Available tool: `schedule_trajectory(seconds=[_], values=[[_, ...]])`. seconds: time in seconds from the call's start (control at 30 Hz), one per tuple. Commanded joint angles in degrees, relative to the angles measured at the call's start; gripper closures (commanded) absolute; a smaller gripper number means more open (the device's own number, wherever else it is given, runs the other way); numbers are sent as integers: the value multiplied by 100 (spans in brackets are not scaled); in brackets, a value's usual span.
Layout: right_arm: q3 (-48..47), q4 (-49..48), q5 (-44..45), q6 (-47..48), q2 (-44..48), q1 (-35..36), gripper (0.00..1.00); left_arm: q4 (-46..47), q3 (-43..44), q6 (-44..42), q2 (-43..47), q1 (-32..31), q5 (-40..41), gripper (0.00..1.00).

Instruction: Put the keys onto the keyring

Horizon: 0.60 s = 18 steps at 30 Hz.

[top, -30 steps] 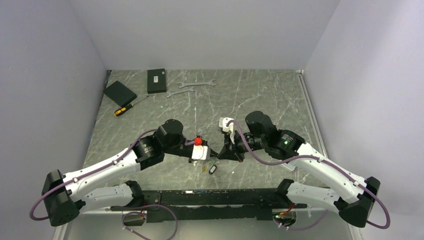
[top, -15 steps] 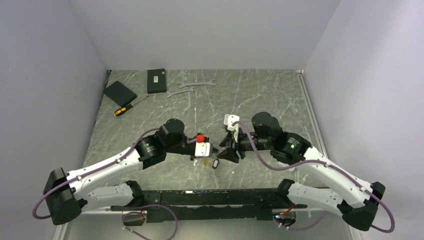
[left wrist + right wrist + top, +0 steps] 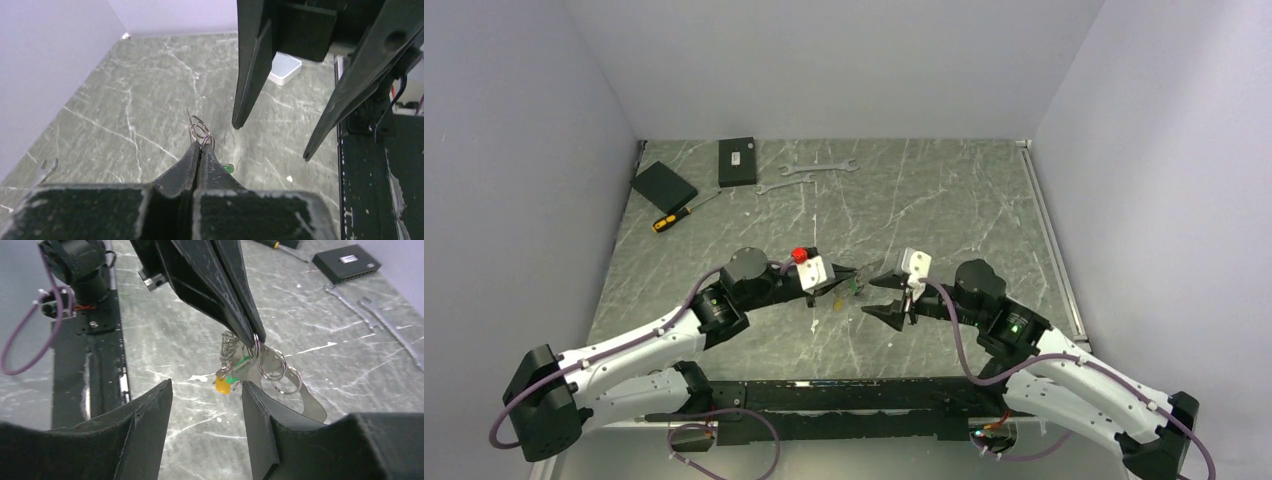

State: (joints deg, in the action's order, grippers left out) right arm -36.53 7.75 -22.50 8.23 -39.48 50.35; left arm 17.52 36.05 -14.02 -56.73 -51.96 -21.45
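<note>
My left gripper [image 3: 201,148] is shut on the wire loops of the keyring [image 3: 198,127], above the table. In the right wrist view its fingertips [image 3: 255,340] pinch the top of the keyring [image 3: 278,369]. The keys [image 3: 229,350], small and silvery, hang beside the rings with a green tag [image 3: 241,363] and a yellow tag [image 3: 223,386] under them. The green tag [image 3: 227,168] also peeks out below my left fingers. My right gripper [image 3: 206,385] is open and holds nothing, a short way off the bunch. From above, the right gripper [image 3: 876,296] faces the left gripper [image 3: 848,283] across a small gap.
At the back of the table lie two silver wrenches [image 3: 816,168], a black box [image 3: 737,161], a flat black pad [image 3: 663,184] and a yellow-handled screwdriver [image 3: 676,214]. A small white container [image 3: 285,68] sits behind the right arm. The black base rail [image 3: 844,395] runs along the near edge.
My right gripper has opened, let go of the bunch and drawn back to the right. My left gripper has shut on the keyring and lifted it away from the near edge.
</note>
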Motion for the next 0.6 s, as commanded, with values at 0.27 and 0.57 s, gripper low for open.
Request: schedule_trajectory(seconds=[0.27,0.57], values=[[472,-1978,350,337,209,19,60,2183,-467,1274,296,86,107,100],[410,-2081,598,363,-19,20,63,2704,-727,1668,277,90,89,100]])
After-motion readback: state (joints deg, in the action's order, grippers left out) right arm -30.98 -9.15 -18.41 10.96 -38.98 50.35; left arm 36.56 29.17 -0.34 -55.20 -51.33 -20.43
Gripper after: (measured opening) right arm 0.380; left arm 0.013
